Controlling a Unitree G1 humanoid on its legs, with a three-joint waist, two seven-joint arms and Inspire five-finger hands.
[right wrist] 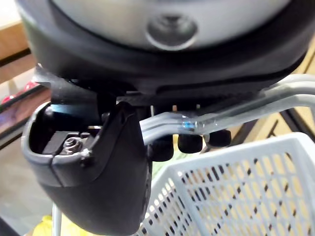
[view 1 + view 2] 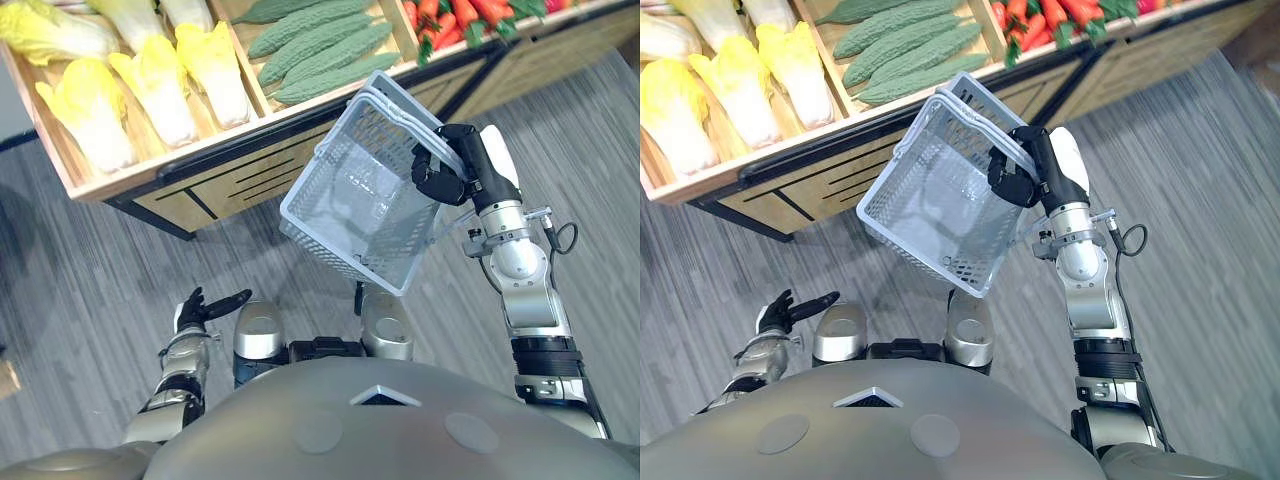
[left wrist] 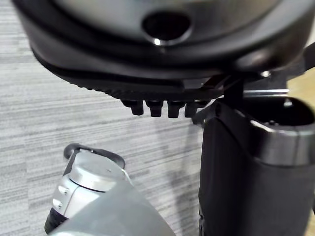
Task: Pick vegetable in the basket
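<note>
Before the shelf (image 2: 200,165), right hand (image 2: 445,178) curls its fingers round the handles (image 1: 236,110) of the basket (image 2: 350,215); left hand (image 2: 198,310) hangs low, fingers straight, empty.

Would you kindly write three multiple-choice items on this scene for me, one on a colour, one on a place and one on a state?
1. What colour is the basket?
A. red
B. black
C. pale grey

2. Where do the green gourds lie?
A. on the stand, between the cabbages and the carrots
B. in the basket
C. piled on the cabbages

3. What is the right hand doing?
A. hanging open
B. gripping the basket's handles
C. holding a carrot

Answers:
C, since its mesh walls are pale grey.
A, since they fill the stand's middle compartment.
B, since its fingers curl round the handles in the right wrist view.
</note>
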